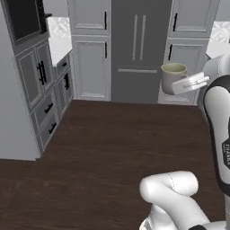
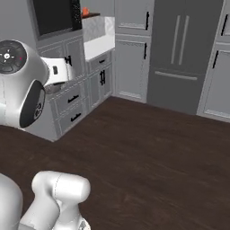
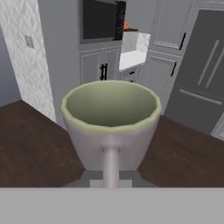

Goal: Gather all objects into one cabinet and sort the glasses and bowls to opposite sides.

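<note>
A grey mug with an olive-green rim point(image 1: 172, 75) hangs upright in the air, well above the floor. My gripper point(image 1: 180, 86) is shut on its handle from the right. In the hand view the mug point(image 3: 111, 122) stands close, its empty inside facing up and its handle point(image 3: 110, 164) running down into my gripper point(image 3: 110, 178). A small orange thing point(image 2: 84, 11) sits far off above the white counter point(image 2: 101, 45), too small to name. The cabinet, the bowls and the other glasses are out of view.
Grey panelled cabinets with black bar handles point(image 1: 42, 85) line the left wall. A dark fridge point(image 1: 140, 49) stands at the back. A black built-in oven point(image 2: 54, 17) sits above the drawers. The dark wood floor point(image 1: 112, 143) lies open ahead.
</note>
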